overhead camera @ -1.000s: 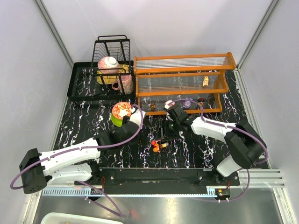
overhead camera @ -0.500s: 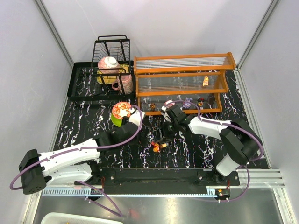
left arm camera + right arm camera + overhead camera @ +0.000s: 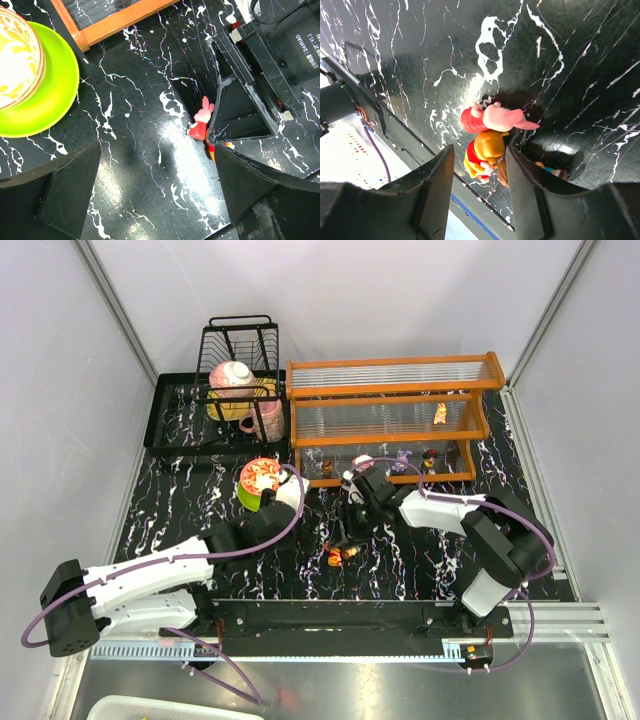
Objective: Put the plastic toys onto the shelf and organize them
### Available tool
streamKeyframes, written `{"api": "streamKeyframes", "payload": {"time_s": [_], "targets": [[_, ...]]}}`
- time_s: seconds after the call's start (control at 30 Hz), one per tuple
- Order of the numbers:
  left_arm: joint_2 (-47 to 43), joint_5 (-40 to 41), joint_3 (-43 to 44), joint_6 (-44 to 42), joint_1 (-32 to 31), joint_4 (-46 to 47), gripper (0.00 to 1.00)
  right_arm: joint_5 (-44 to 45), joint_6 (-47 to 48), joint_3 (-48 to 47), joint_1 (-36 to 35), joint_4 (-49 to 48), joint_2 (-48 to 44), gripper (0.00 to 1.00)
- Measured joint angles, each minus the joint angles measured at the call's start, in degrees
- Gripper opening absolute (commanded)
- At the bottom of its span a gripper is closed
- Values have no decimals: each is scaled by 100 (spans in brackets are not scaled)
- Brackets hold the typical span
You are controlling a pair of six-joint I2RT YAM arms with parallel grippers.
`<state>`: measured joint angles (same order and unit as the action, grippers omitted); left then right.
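Note:
Three plastic toys lie bunched on the black marbled table (image 3: 340,553): a pink piglet (image 3: 495,118), an orange bear in a red shirt (image 3: 487,152) and a third, partly hidden toy (image 3: 551,171). My right gripper (image 3: 480,157) is open and straddles the bear, with a gap on both sides. The piglet (image 3: 200,122) also shows beside the right gripper's finger (image 3: 245,107). My left gripper (image 3: 157,192) hovers wide open over bare table, left of the cluster. The orange-framed shelf (image 3: 390,420) holds a yellow figurine (image 3: 440,414) on its middle tier and small dark ones (image 3: 400,462) on its lowest tier.
A red patterned bowl on a green plate (image 3: 260,482) sits close to the left gripper (image 3: 292,492). A black wire dish rack (image 3: 238,370) with crockery stands on a black tray at the back left. Grey walls enclose the table.
The right gripper has lowered a little and settled over the toy cluster, its jaws widening slightly. The left arm has not moved.

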<state>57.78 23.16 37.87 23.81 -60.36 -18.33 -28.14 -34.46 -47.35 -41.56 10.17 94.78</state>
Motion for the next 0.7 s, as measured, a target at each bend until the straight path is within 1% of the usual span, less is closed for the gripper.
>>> {"api": "streamKeyframes", "payload": {"time_s": [0.5,0.7], "targets": [[24,0,0,0,9,2,99,22,7,129,-96,28,0,50],[24,0,0,-2,9,2,99,31,-142,129,-101,39,2,49]]}}
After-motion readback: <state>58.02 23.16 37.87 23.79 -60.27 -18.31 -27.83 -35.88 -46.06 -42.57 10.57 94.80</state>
